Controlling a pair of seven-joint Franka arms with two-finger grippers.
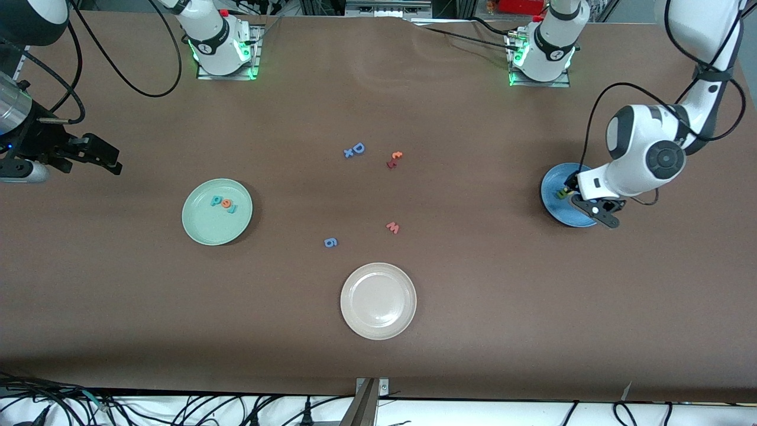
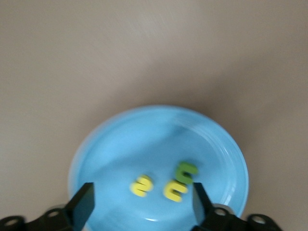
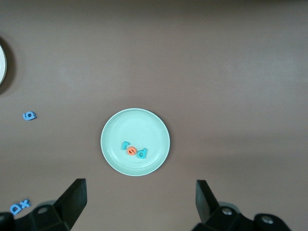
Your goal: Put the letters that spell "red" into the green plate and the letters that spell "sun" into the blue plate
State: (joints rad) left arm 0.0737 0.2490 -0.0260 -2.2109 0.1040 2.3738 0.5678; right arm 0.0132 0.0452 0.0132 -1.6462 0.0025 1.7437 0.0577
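Observation:
The blue plate (image 1: pixel 553 204) lies toward the left arm's end of the table. In the left wrist view the blue plate (image 2: pixel 144 139) holds a yellow "s" (image 2: pixel 141 186), a yellow arch letter (image 2: pixel 175 190) and a dark green arch letter (image 2: pixel 186 172). My left gripper (image 2: pixel 143 207) hovers low over them, open and holding nothing; the left gripper (image 1: pixel 582 201) covers part of the plate from the front. The green plate (image 1: pixel 195 228) holds a teal "r" (image 3: pixel 125 145), an orange "e" (image 3: pixel 132 151) and a teal "d" (image 3: pixel 142 153). My right gripper (image 3: pixel 139 202) waits open, high beside it.
A beige-white plate (image 1: pixel 378 300) sits nearest the front camera. Loose on the middle of the table lie a blue "D" with an "x" (image 1: pixel 355 150), a red and orange pair of letters (image 1: pixel 394 159), a red "w" (image 1: pixel 392 227) and a blue "9" (image 1: pixel 330 242).

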